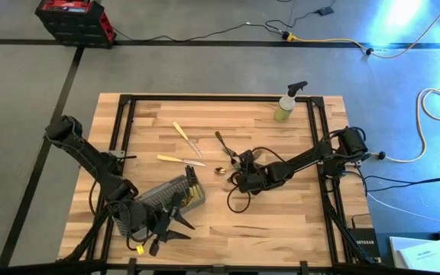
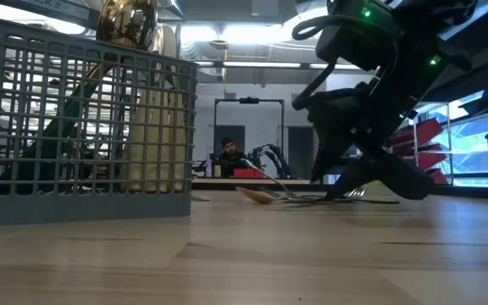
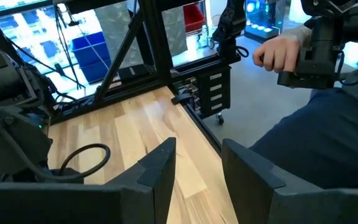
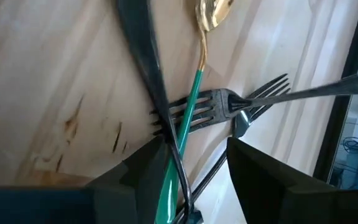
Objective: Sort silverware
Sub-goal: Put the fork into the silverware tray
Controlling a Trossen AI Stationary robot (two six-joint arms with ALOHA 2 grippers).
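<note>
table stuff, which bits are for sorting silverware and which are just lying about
For the job:
green spoon
dark forks
two cream knives
silverware in the caddy
caddy
right end effector, over the spoon and forks

Lying about:
spray bottle
red toolbox

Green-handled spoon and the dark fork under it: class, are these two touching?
Touching. The right wrist view shows the green-handled spoon lying straight across the dark fork, its handle resting on the tines with no gap visible.

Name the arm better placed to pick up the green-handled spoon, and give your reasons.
Right. The right gripper is open directly over the green-handled spoon, which crosses the forks. The left gripper points off the table's edge, beside the caddy.
</note>
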